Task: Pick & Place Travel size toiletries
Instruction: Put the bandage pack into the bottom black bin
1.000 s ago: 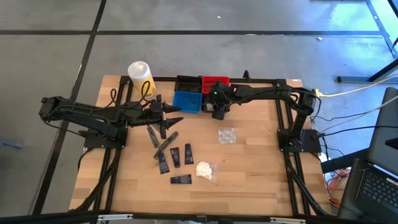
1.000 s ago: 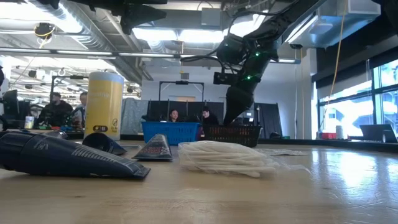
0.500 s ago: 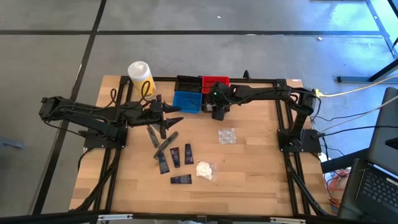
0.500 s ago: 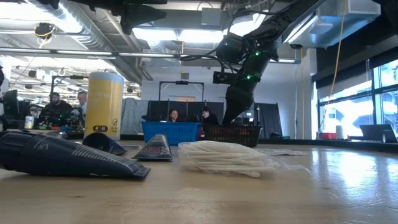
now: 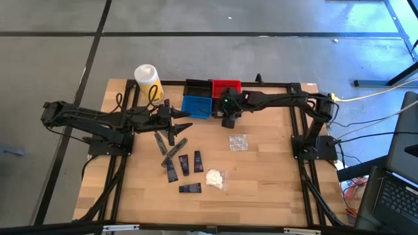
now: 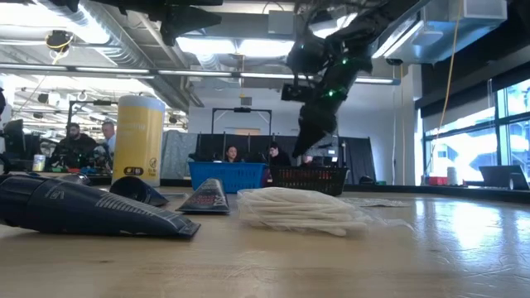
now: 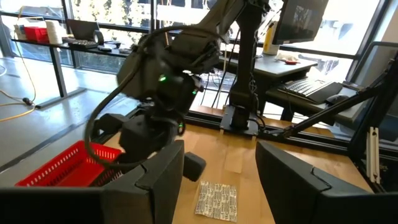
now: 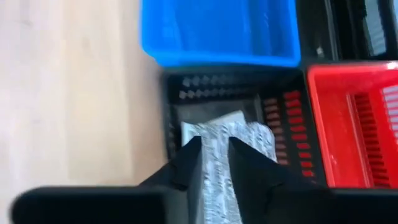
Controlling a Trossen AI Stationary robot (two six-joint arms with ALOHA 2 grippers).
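My right gripper (image 5: 228, 120) hangs over a black bin (image 8: 180, 106) beside the blue bin (image 5: 196, 106) and is nearly shut but empty above a clear crinkly packet (image 8: 219, 140). My left gripper (image 5: 177, 132) is open and empty above the table's left middle, over a dark tube (image 5: 160, 141). More dark tubes (image 5: 185, 164) lie flat on the wood. A white wad (image 5: 215, 177) and another clear packet (image 5: 238, 142) lie near them. The low view shows a tube (image 6: 91, 211) and the wad (image 6: 298, 209) close up. My right gripper holds nothing between its two fingers (image 8: 189, 158), which come from above and point down. The packet shows past the fingertips, where the black bin's inside is. Whether it touches the bin, I cannot tell.
A red bin (image 5: 226, 85) and another black bin (image 5: 196, 87) stand behind the blue one. A yellow cylinder with a white top (image 5: 147, 79) stands at the far left corner. Free wood lies at the table's near side and right. People sit in the room beyond (image 6: 79, 145).
My right gripper has risen over the bins and tipped somewhat, as the low view shows. The things on the table have not moved.
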